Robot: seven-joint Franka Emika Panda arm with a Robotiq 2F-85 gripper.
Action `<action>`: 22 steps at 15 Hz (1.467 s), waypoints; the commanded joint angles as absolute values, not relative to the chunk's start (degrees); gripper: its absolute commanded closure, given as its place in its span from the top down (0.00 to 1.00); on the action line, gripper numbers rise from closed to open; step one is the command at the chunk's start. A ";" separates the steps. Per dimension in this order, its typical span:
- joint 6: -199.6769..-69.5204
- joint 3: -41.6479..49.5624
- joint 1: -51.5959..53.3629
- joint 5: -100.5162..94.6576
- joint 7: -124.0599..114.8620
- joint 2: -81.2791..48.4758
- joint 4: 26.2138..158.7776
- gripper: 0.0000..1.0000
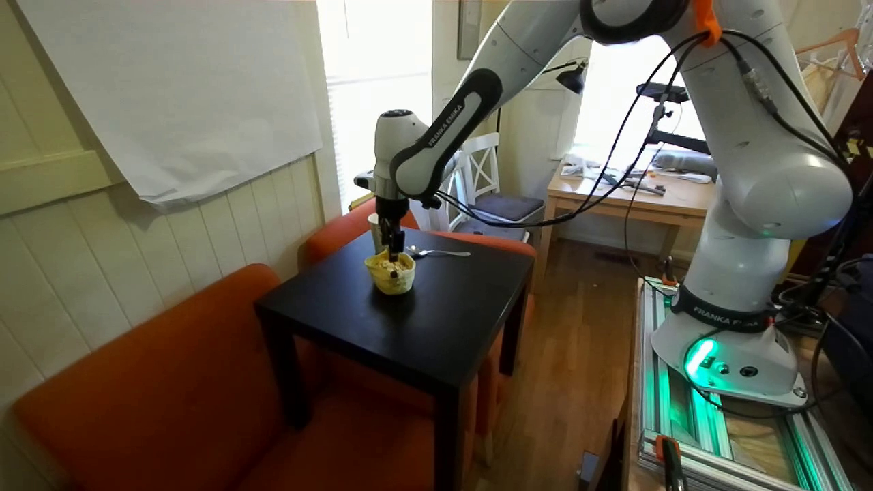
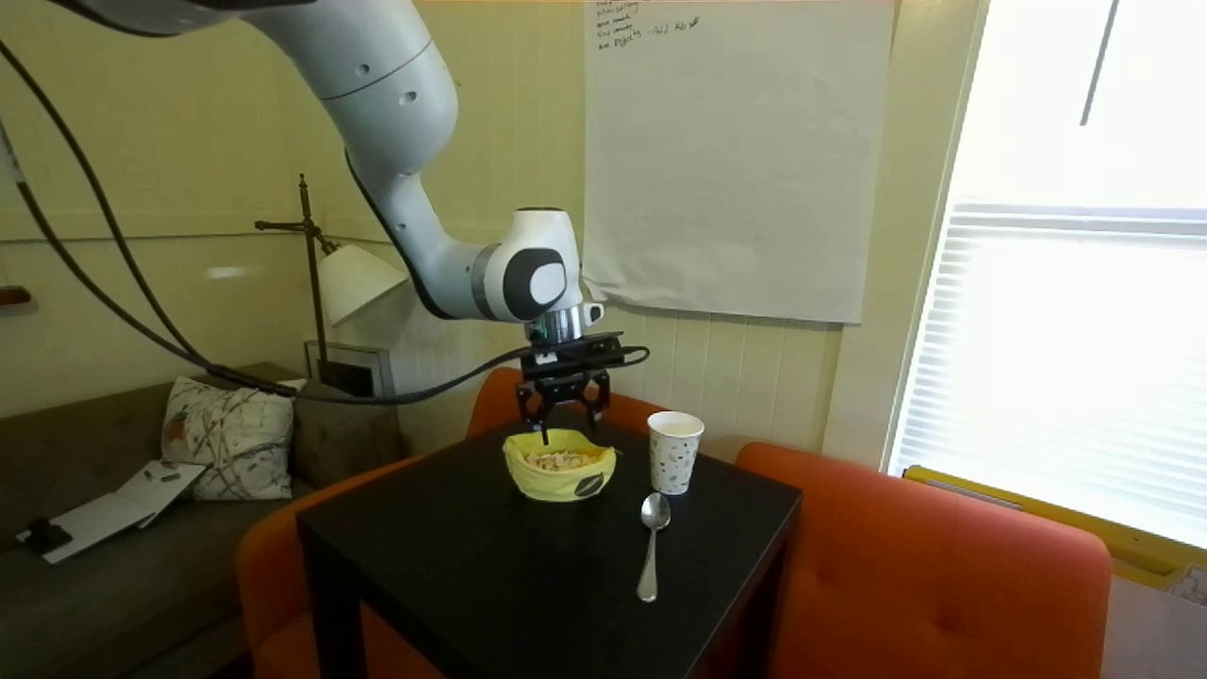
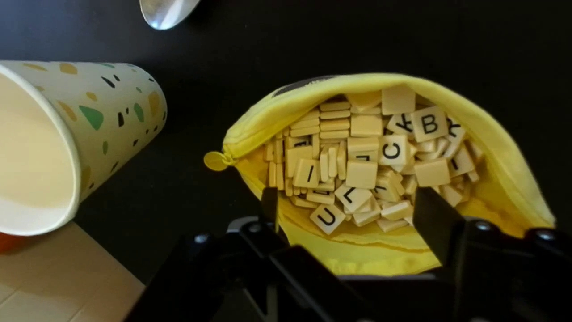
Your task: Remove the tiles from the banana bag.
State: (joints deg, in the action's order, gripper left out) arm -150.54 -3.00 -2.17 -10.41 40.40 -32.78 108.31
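I've got yellow banana bag (image 2: 552, 487) with a dark oval patch, cream letter tiles (image 3: 362, 175), some showing black print, white paper cup (image 2: 671, 464) flecked green, ochre and black, black table (image 2: 481, 566), silver spoon (image 2: 651, 552), orange-red chairs (image 2: 929, 556), my gripper (image 2: 569, 429) black, my arm (image 2: 387, 108) white with black trim

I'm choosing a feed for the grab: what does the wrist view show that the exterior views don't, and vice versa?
Wrist view only: readable letters, such as B, C and U, on the cream square tiles.

Exterior views only: the jointed white robot arm, the silver metal spoon's slim handle and the large white wall-hung paper sheet.

Shared: the open yellow fabric banana bag with tiles inside, the black gripper, the black tabletop and, at least partly, the white speckled paper cup and the spoon's bowl.
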 commanded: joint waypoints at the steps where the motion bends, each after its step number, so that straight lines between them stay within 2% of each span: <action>1: -152.19 -2.98 -2.74 -12.98 40.66 -35.45 106.71 0.76; 3: -152.72 -2.92 -2.90 -13.28 40.60 -36.32 106.50 0.76; 5: -153.33 -2.79 -2.90 -13.53 40.39 -37.23 106.08 0.70; 6: -153.48 -2.66 -2.78 -13.75 40.34 -37.69 105.76 0.62; 8: -153.59 -2.62 -2.78 -13.92 40.36 -38.36 105.44 0.59; 9: -153.56 -2.53 -2.71 -14.11 40.31 -38.63 105.27 0.55; 14: -152.53 -2.27 -2.58 -15.05 40.35 -38.79 105.18 0.53; 16: -152.01 -2.31 -2.56 -15.30 40.45 -38.34 105.48 0.59; 17: -151.68 -2.40 -2.62 -15.31 40.54 -38.08 105.66 0.57; 18: -151.44 -2.42 -2.63 -15.37 40.58 -37.96 105.76 0.60; 20: -151.01 -2.44 -2.58 -15.46 40.59 -37.93 105.82 0.53; 22: -150.36 -2.54 -2.55 -15.43 40.72 -37.88 105.86 0.39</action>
State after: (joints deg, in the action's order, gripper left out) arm -152.20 -2.23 -2.24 -13.68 40.50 -37.66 106.61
